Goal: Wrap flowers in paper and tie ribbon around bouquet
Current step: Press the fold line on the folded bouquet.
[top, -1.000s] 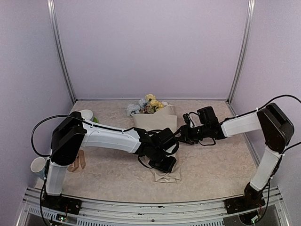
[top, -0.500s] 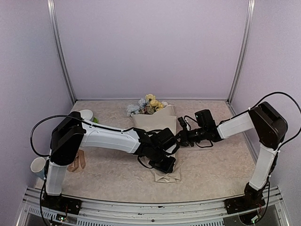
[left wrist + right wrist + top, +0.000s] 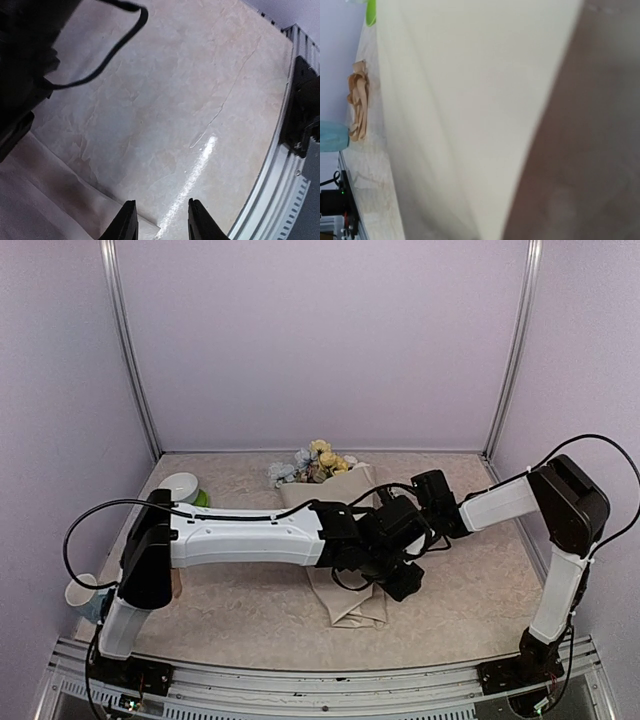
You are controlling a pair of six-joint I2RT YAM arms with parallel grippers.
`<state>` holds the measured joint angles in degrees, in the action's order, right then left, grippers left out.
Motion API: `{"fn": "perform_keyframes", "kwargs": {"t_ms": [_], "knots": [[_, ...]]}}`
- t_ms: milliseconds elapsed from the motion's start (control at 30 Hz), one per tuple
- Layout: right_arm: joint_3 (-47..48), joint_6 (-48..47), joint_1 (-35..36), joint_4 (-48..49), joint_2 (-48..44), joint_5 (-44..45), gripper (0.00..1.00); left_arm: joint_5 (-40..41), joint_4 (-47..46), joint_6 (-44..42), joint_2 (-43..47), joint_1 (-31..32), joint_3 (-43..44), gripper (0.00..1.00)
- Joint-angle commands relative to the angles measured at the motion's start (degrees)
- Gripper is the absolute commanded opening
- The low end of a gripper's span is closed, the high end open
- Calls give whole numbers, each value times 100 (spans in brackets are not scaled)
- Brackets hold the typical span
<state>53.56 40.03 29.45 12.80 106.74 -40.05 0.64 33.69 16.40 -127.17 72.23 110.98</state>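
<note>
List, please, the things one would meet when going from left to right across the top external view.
pale cup → white bowl → flowers → right arm's black elbow. The paper lies under the same stretch as the flowers, so it is left out.

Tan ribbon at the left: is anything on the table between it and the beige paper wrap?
Nothing visible lies on the table between the crumpled tan-brown ribbon and the beige paper wrap; the right wrist view shows bare marbled tabletop there. Only the left arm's white forearm spans above that stretch.
</note>
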Motion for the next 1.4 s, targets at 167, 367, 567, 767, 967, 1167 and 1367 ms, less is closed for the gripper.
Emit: {"fn": "perform_keyframes", "kwargs": {"t_ms": [167,367,567,767,967,1167,1367], "knots": [[284,-180,-1,-368,63,226,0,873,1732,-305,-1039,79,575,33],[710,-486,-7,-894,-40,488,0,388,1595,-128,-865,49,-146,33],[1180,-747,-163,-1540,-167,897,0,21,1309,-155,-613,68,-666,33],[1117,-788,-192,-1911,-174,1369,0,-80,1188,-184,-503,87,-825,32],[708,-738,-212,-1627,431,1459,0,-580,337,-252,8,99,-1276,32],[726,-736,-212,-1606,581,1561,0,-1416,-568,-634,961,166,-1574,36],[610,-685,-203,-1505,539,1483,0,-1605,-948,-629,1641,-56,-1966,34]]}}
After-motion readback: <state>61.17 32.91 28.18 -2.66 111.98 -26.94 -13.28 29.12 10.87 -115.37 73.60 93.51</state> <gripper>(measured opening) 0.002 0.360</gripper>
